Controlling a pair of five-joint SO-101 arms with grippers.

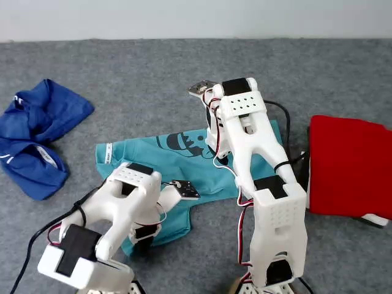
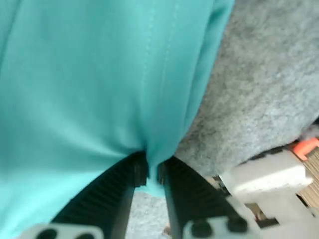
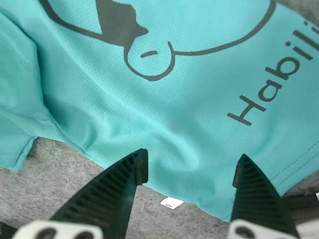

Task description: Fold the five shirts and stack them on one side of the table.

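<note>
A teal shirt with a dark print lies spread in the middle of the grey table. My left gripper is shut on a pinched fold of the teal shirt at its near edge; from above the left gripper sits at the shirt's near corner. Just above the printed teal shirt, close to its hem, my right gripper hangs open with nothing between its fingers. My right arm stretches over the shirt's right side toward its far edge.
A crumpled blue shirt lies at the left of the table. A folded red shirt rests at the right edge, with something white under its near corner. Black cables run beside the right arm. Bare grey table lies at the back.
</note>
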